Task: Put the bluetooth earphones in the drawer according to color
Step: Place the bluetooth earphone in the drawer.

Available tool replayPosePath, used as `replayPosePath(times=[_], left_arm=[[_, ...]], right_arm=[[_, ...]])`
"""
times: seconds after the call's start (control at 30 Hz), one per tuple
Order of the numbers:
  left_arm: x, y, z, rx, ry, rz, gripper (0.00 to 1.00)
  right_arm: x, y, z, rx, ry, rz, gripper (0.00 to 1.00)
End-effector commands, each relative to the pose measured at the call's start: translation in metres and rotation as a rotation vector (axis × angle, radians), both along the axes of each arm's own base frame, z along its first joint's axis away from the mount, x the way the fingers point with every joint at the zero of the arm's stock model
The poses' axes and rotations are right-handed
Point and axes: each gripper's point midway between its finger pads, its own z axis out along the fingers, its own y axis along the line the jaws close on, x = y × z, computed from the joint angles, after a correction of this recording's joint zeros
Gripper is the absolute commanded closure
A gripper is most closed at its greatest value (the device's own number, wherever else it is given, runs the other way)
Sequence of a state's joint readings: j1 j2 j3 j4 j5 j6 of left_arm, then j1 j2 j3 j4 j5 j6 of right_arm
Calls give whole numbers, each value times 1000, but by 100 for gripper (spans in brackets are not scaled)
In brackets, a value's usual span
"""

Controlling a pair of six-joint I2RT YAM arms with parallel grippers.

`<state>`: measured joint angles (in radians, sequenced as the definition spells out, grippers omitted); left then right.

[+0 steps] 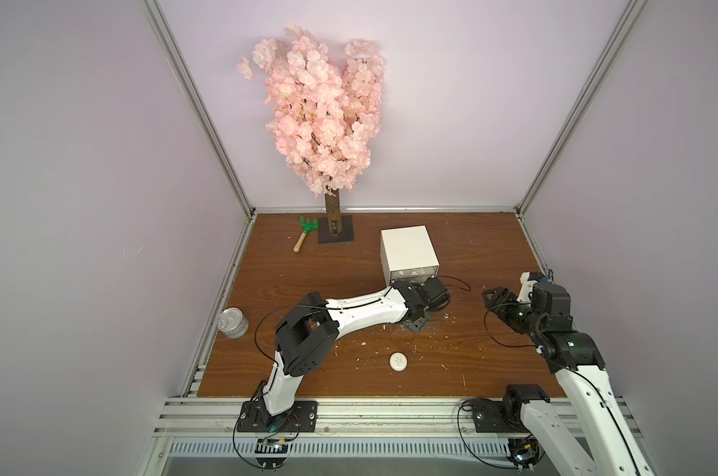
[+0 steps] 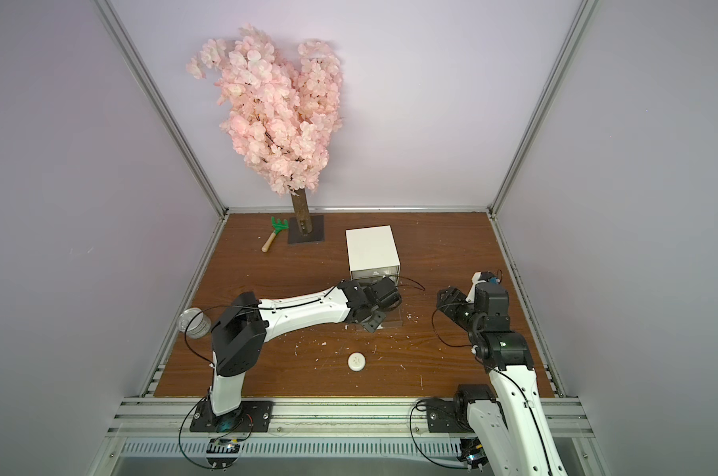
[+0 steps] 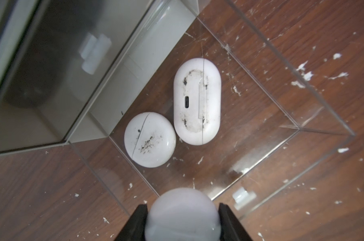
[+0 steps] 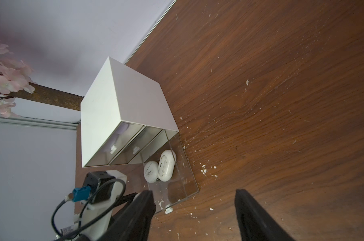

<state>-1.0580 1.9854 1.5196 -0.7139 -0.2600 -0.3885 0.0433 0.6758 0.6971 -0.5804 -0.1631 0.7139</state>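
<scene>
Blurred and cut by the frame edge in the left wrist view: held case, clamped in left claw; cannot tell white from lavender. In both top views, buried under left arm at 6 o'clock of cabinet: that claw and most of open drawer. Behind shut fronts, only dim: lavender shape, dark shape. Spread wide, blurred, roots out of frame: right claw. Too small to read: marks on lone case.

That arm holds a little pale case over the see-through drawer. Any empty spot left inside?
Yes. The round white case and the oval white case crowd the back of the clear plastic drawer, by the white cabinet. The front stretch, between them and the small white handle, is bare, about below the pale rounded case in the left end effector.
</scene>
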Motion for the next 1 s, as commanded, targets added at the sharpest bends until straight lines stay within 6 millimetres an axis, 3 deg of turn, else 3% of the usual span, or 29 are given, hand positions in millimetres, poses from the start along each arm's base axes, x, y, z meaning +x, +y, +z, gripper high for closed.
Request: replayPosePath(times=[0.0,0.4,0.67,0.97], left_arm=[[0,12,-10,49,15,6,54],[-1,9,-19,55,38,-3,52],[-2,9,-23,64,50,-10,49],[0,10,-18,66,33,-15,38]], right_arm=[[4,-2,10,-15,-34,0,31],[5,-6,13,-42,-30,-2,30],[6,-5,5,-29,-18,-3,30],[7,-5,1,-28,-13,-3,30]])
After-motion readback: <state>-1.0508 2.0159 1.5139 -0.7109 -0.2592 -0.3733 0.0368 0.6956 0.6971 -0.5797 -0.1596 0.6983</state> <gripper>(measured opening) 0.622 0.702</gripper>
